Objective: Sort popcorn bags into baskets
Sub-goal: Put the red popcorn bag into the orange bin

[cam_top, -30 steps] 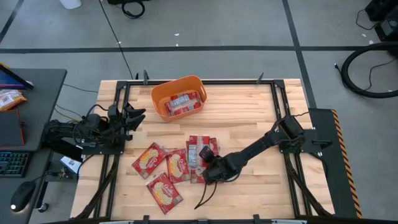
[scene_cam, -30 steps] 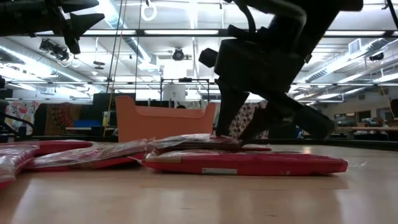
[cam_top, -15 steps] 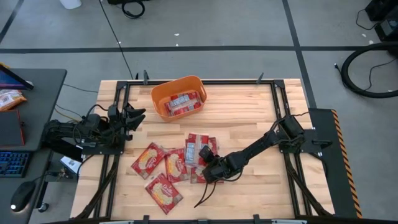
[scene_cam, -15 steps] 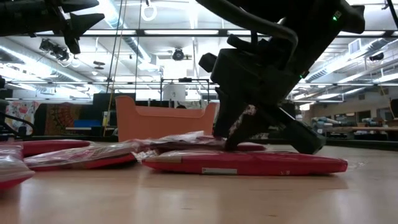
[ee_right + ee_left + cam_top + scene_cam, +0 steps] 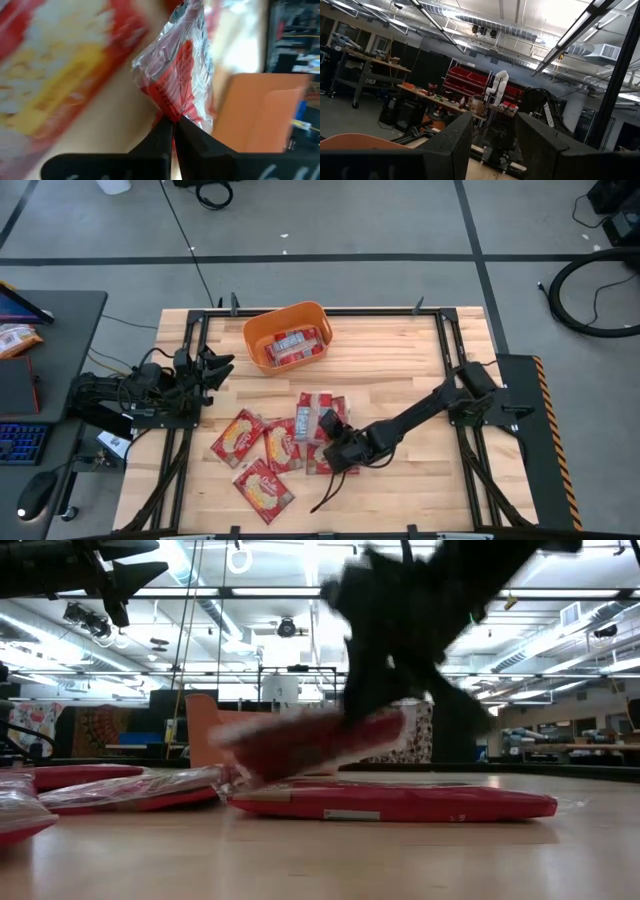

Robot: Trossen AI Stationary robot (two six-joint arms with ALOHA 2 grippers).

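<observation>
The right gripper, clamped on a bag seemingly just clear of the pile, has the basket far-left of it.

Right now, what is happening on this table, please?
The right claw is shut on one popcorn bag and holds it off the wooden table, above the loose bags. The orange basket near the far edge already holds some bags. The left claw waits open at the left side.
</observation>
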